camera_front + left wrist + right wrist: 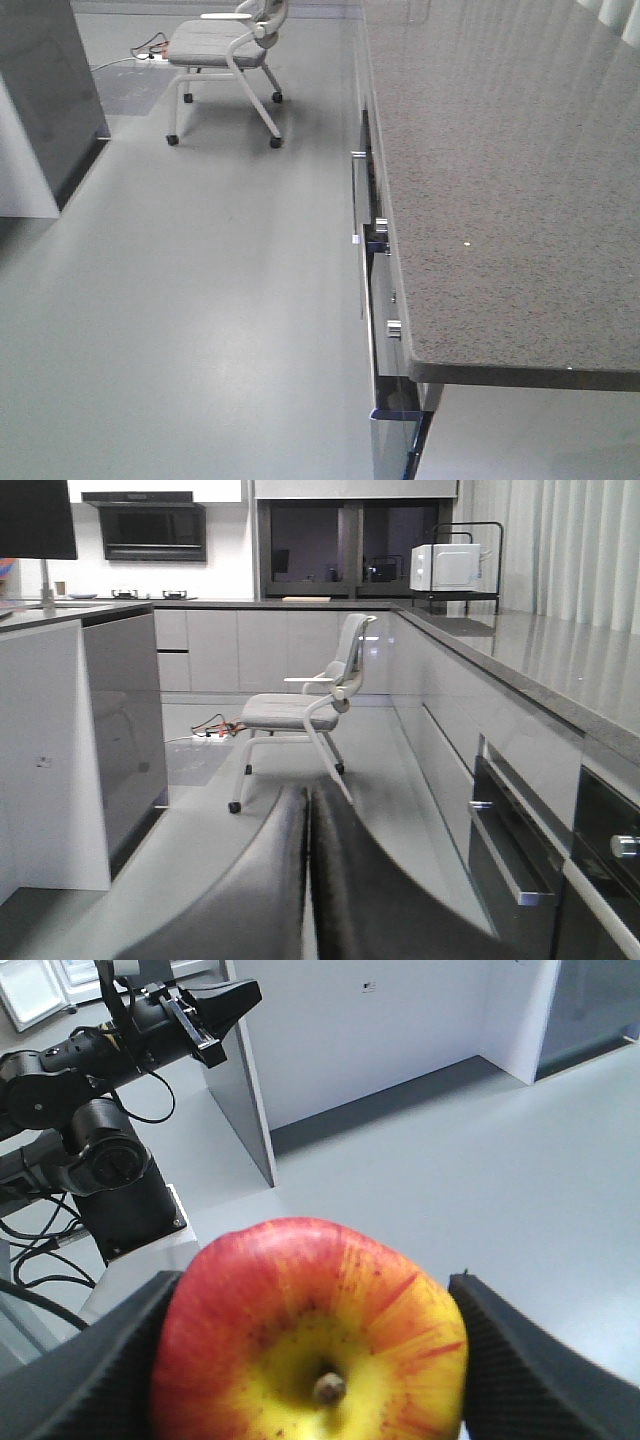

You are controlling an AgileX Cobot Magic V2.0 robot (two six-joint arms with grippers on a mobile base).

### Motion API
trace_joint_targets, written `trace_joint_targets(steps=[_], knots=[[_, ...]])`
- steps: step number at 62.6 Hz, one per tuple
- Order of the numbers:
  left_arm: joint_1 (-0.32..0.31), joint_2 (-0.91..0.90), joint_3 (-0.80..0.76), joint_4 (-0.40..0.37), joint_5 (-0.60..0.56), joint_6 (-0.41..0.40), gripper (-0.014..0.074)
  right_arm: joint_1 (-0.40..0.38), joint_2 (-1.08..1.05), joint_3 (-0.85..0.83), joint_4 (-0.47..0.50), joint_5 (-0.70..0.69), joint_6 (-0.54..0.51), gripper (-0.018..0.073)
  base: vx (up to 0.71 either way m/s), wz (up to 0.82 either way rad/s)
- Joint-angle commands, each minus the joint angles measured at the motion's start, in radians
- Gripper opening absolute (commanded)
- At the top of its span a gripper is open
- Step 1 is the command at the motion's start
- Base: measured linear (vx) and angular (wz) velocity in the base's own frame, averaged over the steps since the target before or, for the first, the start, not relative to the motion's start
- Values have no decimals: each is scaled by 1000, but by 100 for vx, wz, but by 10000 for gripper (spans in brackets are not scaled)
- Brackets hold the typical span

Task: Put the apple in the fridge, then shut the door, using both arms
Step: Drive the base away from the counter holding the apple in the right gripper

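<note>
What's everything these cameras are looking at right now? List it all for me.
apple: one, red with a yellow patch round the stem, held in the right gripper.
chair: one, light grey on castors, on the floor beside the counter.
counter: one, grey speckled top, along the right side.
microwave: one, white, on a black rack at the counter's far end.
range hood: one, black, on the far wall.
left gripper: one, black, shut and empty, pointing towards the chair.
right gripper: one, black, shut on the apple.
</note>
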Motion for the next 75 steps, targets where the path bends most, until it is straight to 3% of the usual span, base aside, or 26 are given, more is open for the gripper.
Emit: trace_joint_targets(steps=[1, 75], knots=[[-2, -15, 21, -12, -77, -10, -6, -3, 10, -29, 51, -52, -2, 419, -5, 19], [-2, -15, 21, -12, -77, -10, -6, -3, 9, -29, 51, -48, -4, 419, -9, 46]])
